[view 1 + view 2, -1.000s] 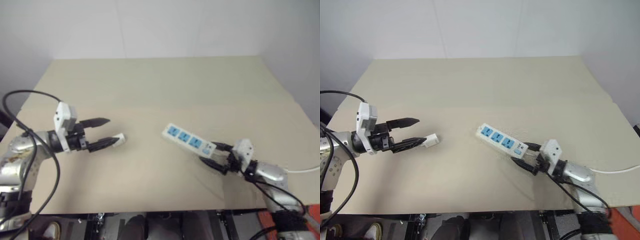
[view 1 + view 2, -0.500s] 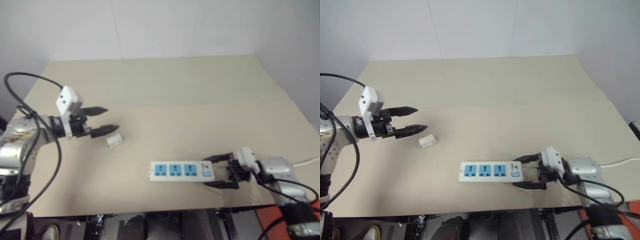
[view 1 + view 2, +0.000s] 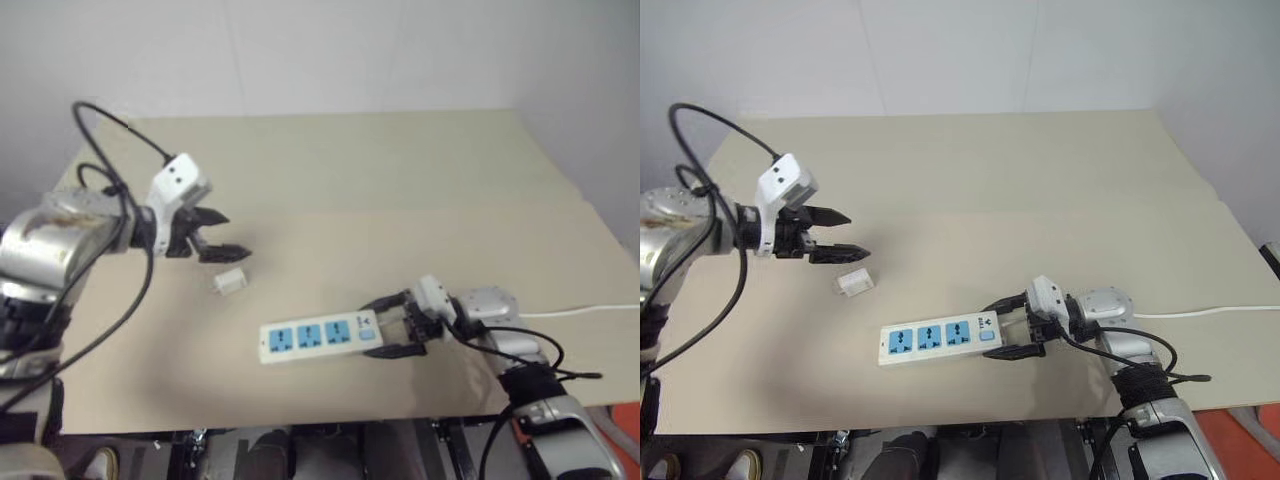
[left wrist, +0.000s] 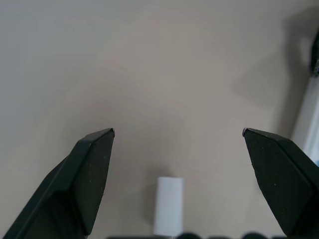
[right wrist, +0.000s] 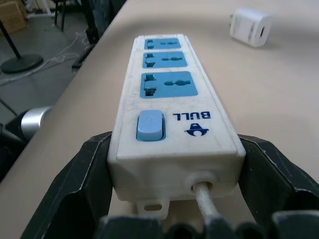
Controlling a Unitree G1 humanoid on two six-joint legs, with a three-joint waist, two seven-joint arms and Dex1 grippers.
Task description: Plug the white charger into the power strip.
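near the table's (image 3: 1060,180) front edge lies the strip (image 3: 937,338), its switch end clamped between the right gripper's (image 3: 1012,326) fingers, cord trailing off behind that gripper. beyond the strip's far end the charger (image 3: 853,282) rests loose on its side, apart from the strip. just past it hangs the left gripper (image 3: 840,236), jaws spread wide and empty. the charger looks light, hard and smooth, likely to skid; pinching its flat sides, prongs kept free, seems best.
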